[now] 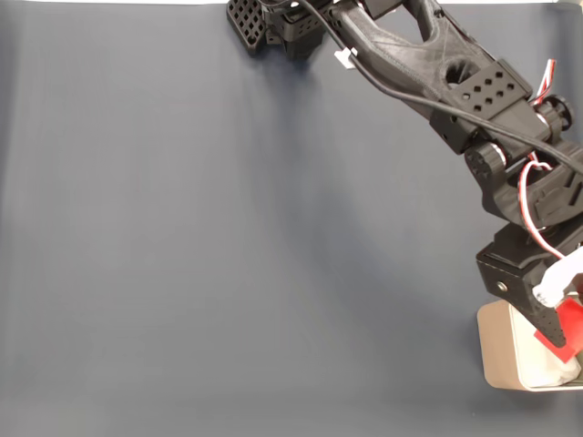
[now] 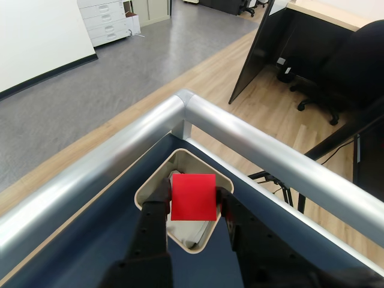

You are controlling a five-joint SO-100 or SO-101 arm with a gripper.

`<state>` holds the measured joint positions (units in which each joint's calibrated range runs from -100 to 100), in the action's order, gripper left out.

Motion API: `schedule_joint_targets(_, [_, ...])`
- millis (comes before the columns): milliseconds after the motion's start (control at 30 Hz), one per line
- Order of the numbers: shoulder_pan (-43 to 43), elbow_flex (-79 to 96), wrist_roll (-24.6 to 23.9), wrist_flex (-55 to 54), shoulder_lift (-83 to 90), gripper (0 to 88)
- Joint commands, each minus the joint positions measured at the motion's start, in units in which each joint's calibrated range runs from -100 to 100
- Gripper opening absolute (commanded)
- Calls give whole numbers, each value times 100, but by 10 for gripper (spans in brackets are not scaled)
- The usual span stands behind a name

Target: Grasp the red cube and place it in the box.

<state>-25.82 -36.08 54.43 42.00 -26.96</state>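
Fixed view: the gripper (image 1: 557, 320) pinches the red cube (image 1: 565, 333) above the box (image 1: 499, 350), at the dark mat's (image 1: 228, 255) lower right corner. The cube sits tilted, one corner pointing down.

Wrist view: both fingers (image 2: 157, 201) press the red cube (image 2: 193, 197) square-on over the box (image 2: 152, 186), which lies diagonally beside the metal rail (image 2: 252, 135).

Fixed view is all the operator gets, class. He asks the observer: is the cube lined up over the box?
Observer: Yes. In the wrist view the red cube sits over the opening of the box.
Operator: Is it gripped squarely?
Observer: The fingers press its left and right faces; the gripper is shut on it.
Operator: Is the box empty?
Observer: Pale lining shows beneath the cube; I cannot tell what else.
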Motion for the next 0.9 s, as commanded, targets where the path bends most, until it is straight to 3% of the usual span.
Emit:
schedule_joint_targets(0, [-18, -389, -59, 29, 45, 63])
schedule_joint_targets(867, [-11, -389, -93, 21, -7, 70])
